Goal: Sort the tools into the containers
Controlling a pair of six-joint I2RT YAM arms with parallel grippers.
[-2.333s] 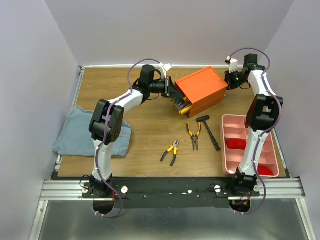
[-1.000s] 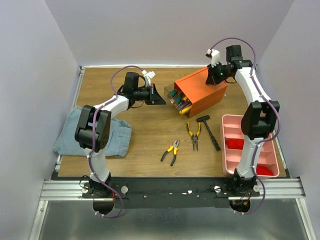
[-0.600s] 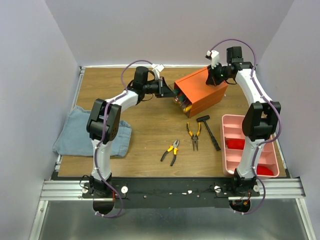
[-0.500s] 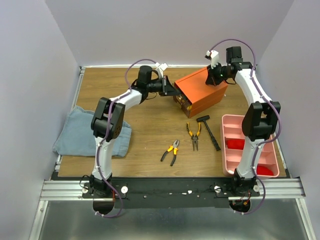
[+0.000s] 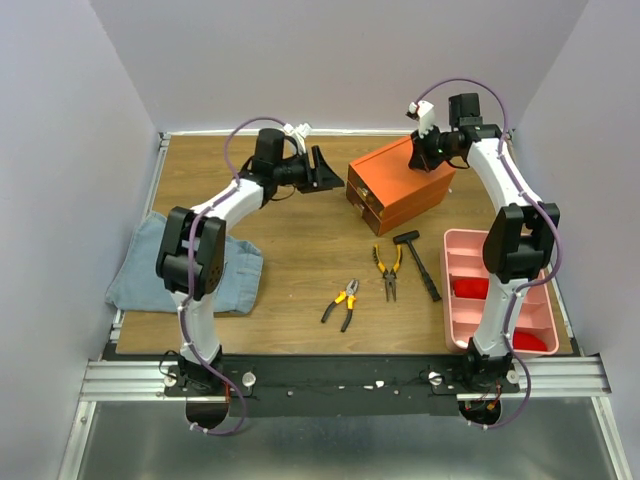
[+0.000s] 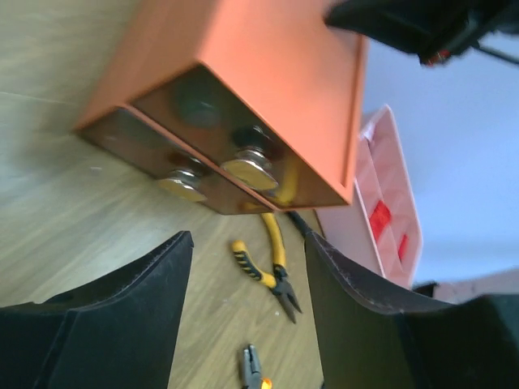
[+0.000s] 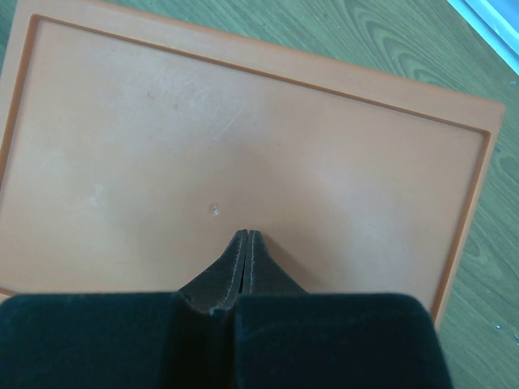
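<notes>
Nearest the arm bases, a pair of pliers with yellow-and-black handles (image 5: pixel 343 302) lies on the brown wooden table (image 5: pixel 300 240), about midway between the two arms. To the right, a pink plastic divided tray (image 5: pixel 470 262) sits at the table's right edge with flat red pieces (image 5: pixel 472 288) in its compartments. At the left edge, a crumpled blue cloth (image 5: pixel 150 265) lies partly under the left arm (image 5: pixel 225 205).

A little farther in, a second pair of pliers with yellow-and-black handles (image 5: pixel 388 270) lies beside a small black hammer (image 5: pixel 422 265), the two close but apart, just left of the tray. All three tools are out on the table, none of them held.

Beyond them stands the orange box-shaped cabinet (image 5: pixel 405 175), turned at an angle. Its clear plastic drawers (image 6: pixel 203 154) with shiny round pulls (image 6: pixel 247 168) sit flush in the front that faces the left arm. Something yellow shows dimly through one drawer front.

The left jaws are spread wide and empty. They point at the drawer front from a short way off, touching nothing. The right arm (image 5: pixel 510 190) reaches over the cabinet from the far right. The right jaws are clenched tight on nothing, with their tips at the orange top panel (image 7: pixel 243 146). I cannot tell whether they press on it.
</notes>
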